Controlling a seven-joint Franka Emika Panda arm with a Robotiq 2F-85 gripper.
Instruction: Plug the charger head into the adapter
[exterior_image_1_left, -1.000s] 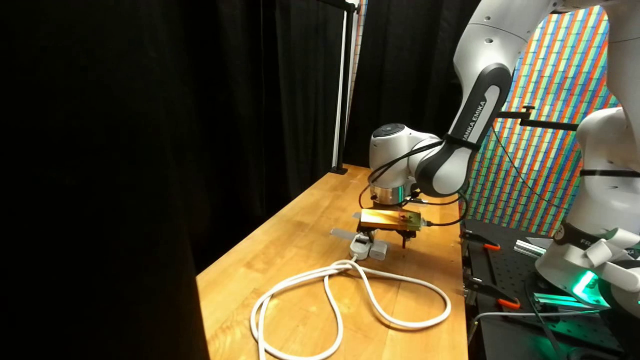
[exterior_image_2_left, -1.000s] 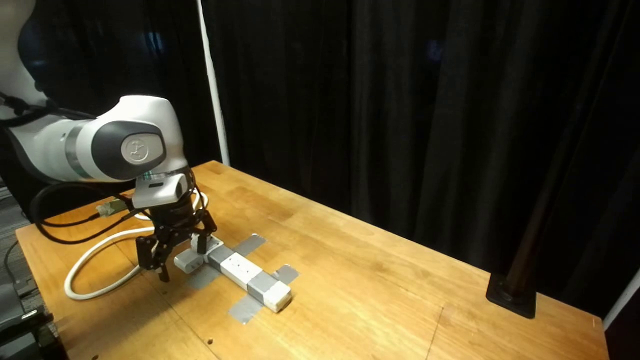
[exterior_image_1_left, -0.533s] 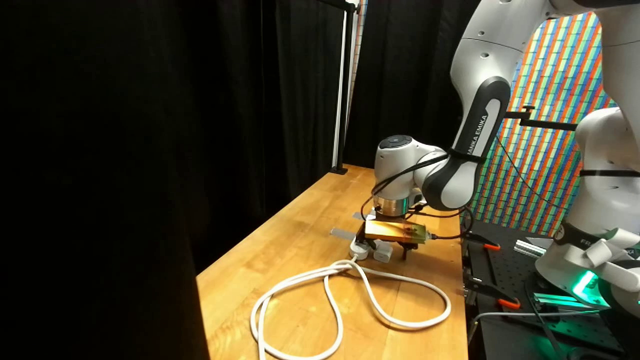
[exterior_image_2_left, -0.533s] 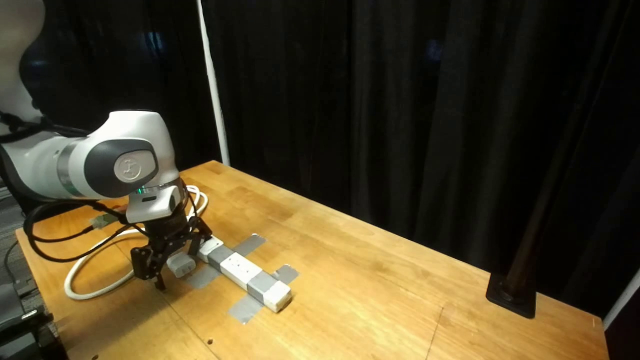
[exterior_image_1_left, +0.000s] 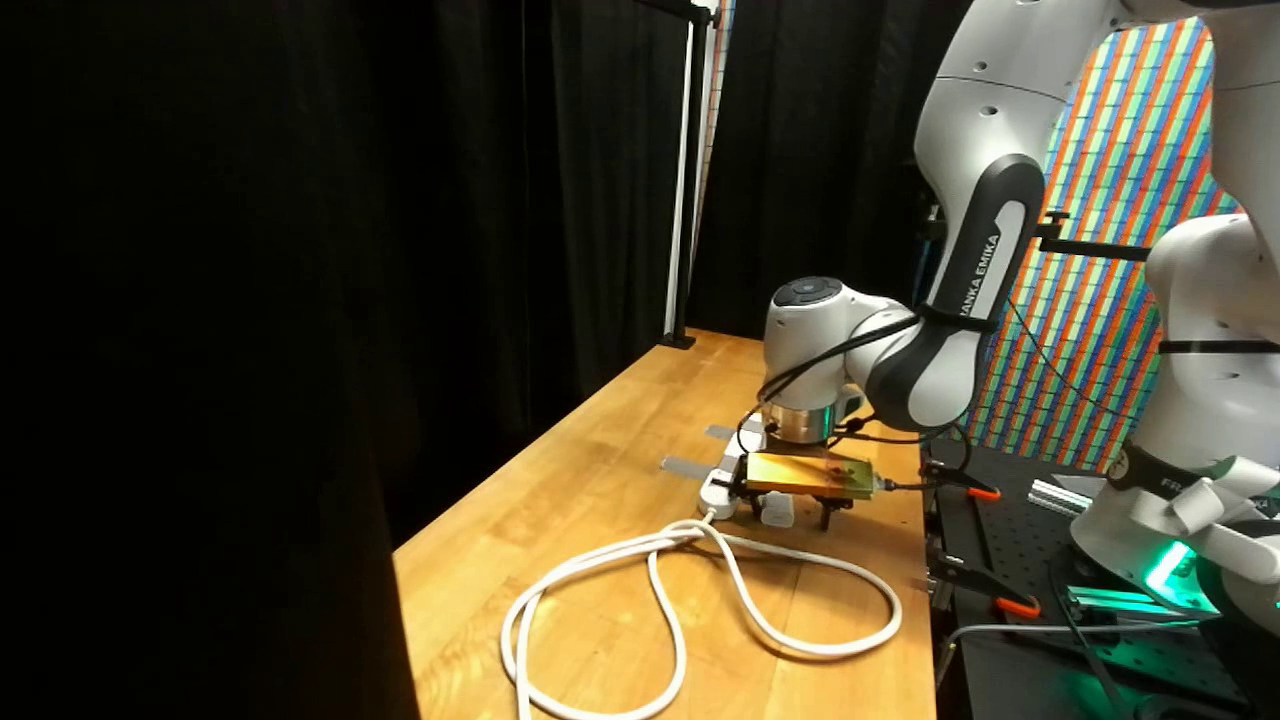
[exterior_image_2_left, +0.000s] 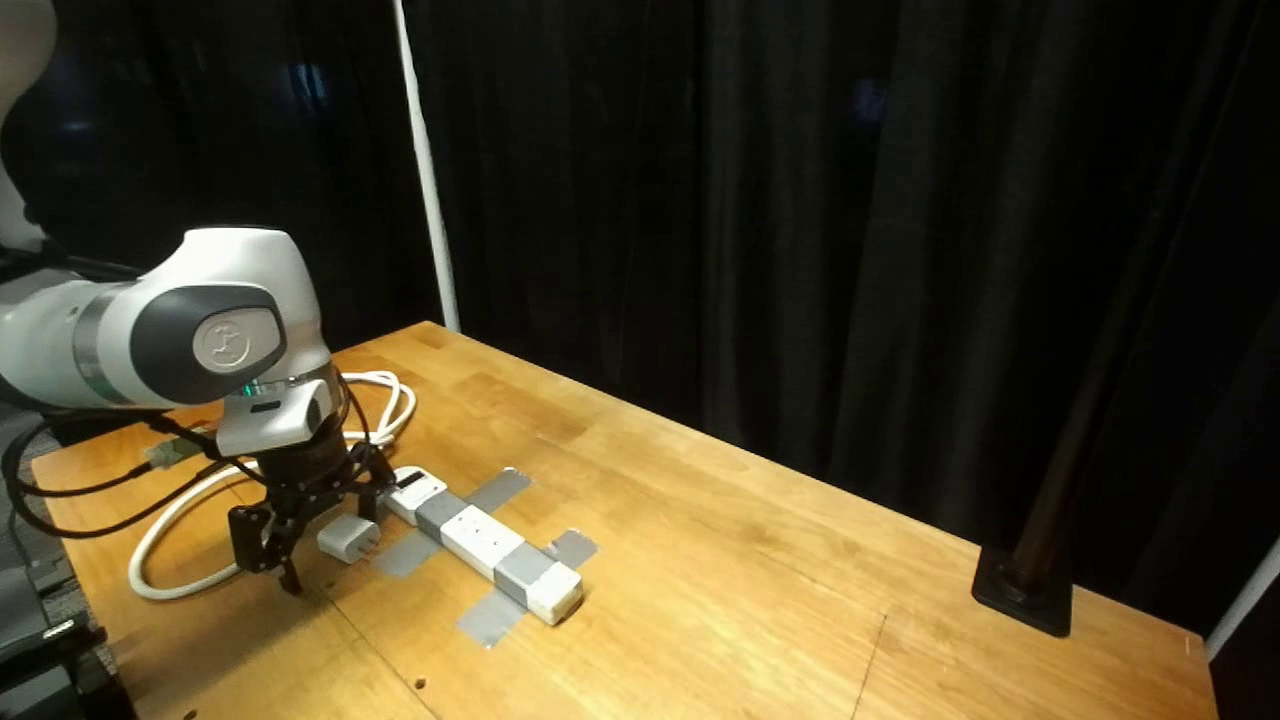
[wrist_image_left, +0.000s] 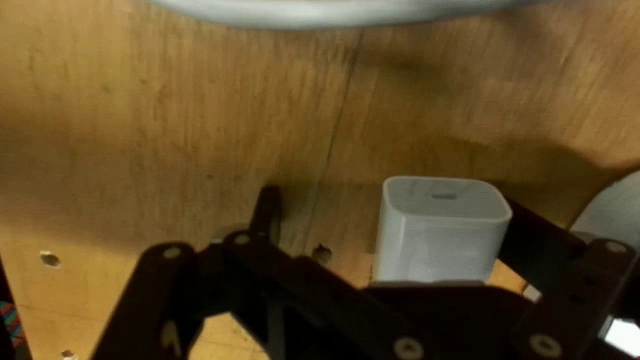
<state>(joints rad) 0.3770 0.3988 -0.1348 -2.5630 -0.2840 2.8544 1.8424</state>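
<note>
Claw (exterior_image_2_left: 329, 546) found spread, grasping nothing. Plug (wrist_image_left: 442, 245) lies on the worktop (exterior_image_2_left: 700, 560), between the fingers (wrist_image_left: 535, 240), nearer the one beside the strip (exterior_image_2_left: 484, 538); contact there cannot be told. Centring would likely call for a slight shift toward the strip, where room looks tight; the worktop's robot-side edge stands apart from the claw.

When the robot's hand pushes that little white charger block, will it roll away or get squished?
The small, white, boxy charger head will probably slide rather than roll on the flat wooden tabletop, since its broad side looks flat. It likely won't squish; its walls look like hard plastic. That smooth, shiny surface could make it slippery to grip.
</note>
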